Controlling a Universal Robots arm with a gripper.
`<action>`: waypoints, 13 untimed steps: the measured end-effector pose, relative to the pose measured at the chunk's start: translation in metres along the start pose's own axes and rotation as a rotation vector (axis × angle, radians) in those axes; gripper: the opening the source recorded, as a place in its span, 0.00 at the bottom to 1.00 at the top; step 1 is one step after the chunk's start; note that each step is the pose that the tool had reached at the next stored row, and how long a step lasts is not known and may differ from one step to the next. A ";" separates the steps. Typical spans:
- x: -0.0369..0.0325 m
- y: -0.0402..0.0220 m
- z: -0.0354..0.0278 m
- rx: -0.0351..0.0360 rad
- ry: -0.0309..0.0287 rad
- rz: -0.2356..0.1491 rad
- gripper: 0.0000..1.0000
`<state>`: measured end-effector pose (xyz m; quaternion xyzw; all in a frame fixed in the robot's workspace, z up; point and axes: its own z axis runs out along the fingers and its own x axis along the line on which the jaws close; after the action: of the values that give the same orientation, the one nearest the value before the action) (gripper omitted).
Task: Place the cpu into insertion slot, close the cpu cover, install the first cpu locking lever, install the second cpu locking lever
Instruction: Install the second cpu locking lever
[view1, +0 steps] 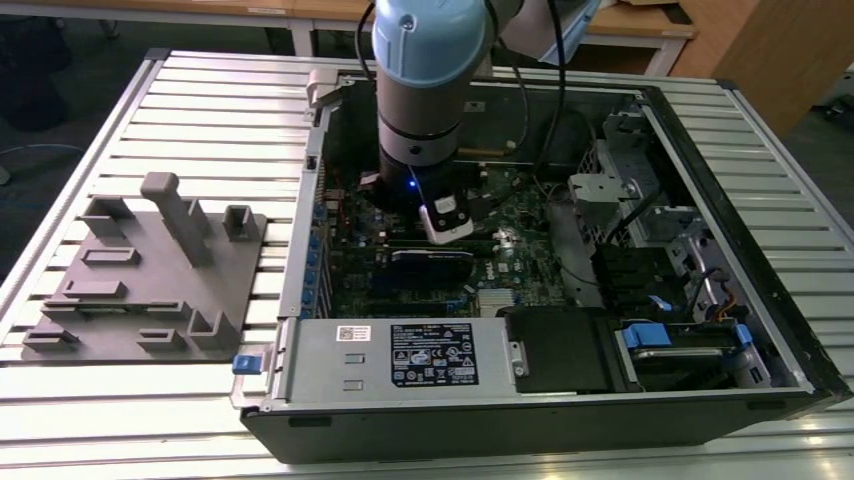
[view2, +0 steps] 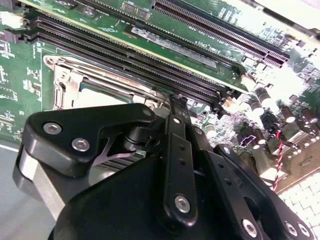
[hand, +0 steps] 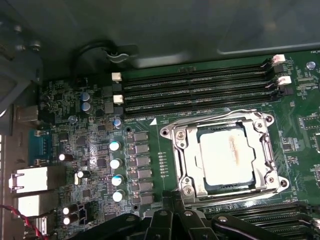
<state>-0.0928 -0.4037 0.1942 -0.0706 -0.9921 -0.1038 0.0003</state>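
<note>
- exterior view: the arm (view1: 424, 90) is reaching down from the top centre of the frame into an open computer case (view1: 534, 400) that is lying on a slatted table (view1: 200, 110). the gripper (view1: 446, 222) is hanging low over the green circuit board (view1: 521, 250) near the frame's centre; from here i cannot tell how its fingers are standing. a grey fixture block (view1: 147, 290) is sitting on the table at the exterior view's left, close beside the case.
- second wrist view: the gripper's black linkage (view2: 175, 165) is filling the lower part of the frame, with the fingers drawn together and nothing seen between them. just beyond the tip, a corner of the insertion slot (view2: 65, 85) is showing beside the long black card slots (view2: 150, 65).
- first wrist view: the cpu (hand: 227, 157) is lying flat in the insertion slot (hand: 184, 150), right of centre. the cpu cover (hand: 267, 150) is lying down around it, framing the silver top.
</note>
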 end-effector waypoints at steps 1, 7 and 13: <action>0.0000 0.0000 0.0000 0.0000 0.0000 0.000 0.11; 0.0004 0.0026 0.0007 0.0000 -0.0001 0.000 0.11; 0.0005 0.0026 0.0008 0.0003 -0.0005 0.003 0.11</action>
<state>-0.0929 -0.4009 0.1939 -0.0720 -0.9920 -0.1036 0.0002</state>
